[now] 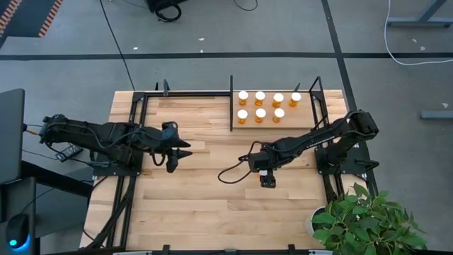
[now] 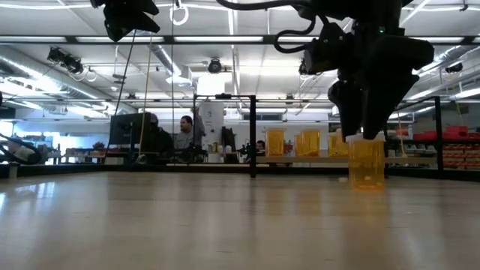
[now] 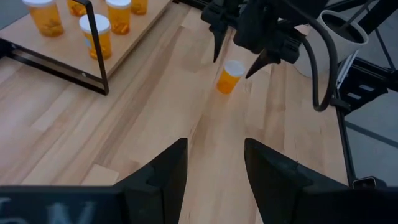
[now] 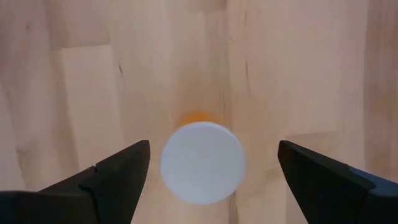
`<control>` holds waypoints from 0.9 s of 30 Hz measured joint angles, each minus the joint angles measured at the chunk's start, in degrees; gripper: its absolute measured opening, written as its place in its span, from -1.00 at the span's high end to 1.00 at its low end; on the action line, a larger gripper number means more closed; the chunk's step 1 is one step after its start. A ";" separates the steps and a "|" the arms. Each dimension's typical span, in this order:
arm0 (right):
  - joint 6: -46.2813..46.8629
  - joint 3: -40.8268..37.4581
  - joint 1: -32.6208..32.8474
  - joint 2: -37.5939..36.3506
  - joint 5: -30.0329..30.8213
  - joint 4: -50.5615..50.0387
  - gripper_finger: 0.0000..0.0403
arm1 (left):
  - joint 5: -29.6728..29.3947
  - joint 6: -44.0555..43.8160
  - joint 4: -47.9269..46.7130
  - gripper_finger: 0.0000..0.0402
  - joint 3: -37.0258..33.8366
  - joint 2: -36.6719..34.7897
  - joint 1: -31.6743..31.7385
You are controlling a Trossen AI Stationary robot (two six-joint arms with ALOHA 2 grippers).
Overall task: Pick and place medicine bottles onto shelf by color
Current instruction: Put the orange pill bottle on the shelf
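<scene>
Right jaws [image 4: 208,165] wide astride upright bottle [image 4: 203,160]

Your tabletop [image 1: 212,205] is planked wood, striped in pale and darker boards, with a smooth, faintly sheened finish. The shelf [image 1: 301,119] is smooth pale plywood framed by thin matt black metal bars. Each medicine bottle [image 3: 229,77] is translucent orange plastic with a matt white plastic cap. The right gripper [image 4: 211,165] fingers [image 4: 118,174] look like matt dark plastic.

7 bottles [image 1: 260,106] on shelf [image 1: 306,112]
</scene>
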 joint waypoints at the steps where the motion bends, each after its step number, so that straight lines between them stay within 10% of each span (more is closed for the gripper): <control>1: -0.04 0.00 0.00 0.00 0.51 0.21 -0.80 | 0.02 -0.02 -0.03 0.18 0.00 0.00 -0.01; 27: 4.85 0.02 0.02 3.45 -0.86 0.87 -0.62 | -3.39 -1.13 -3.01 0.18 0.04 0.00 0.05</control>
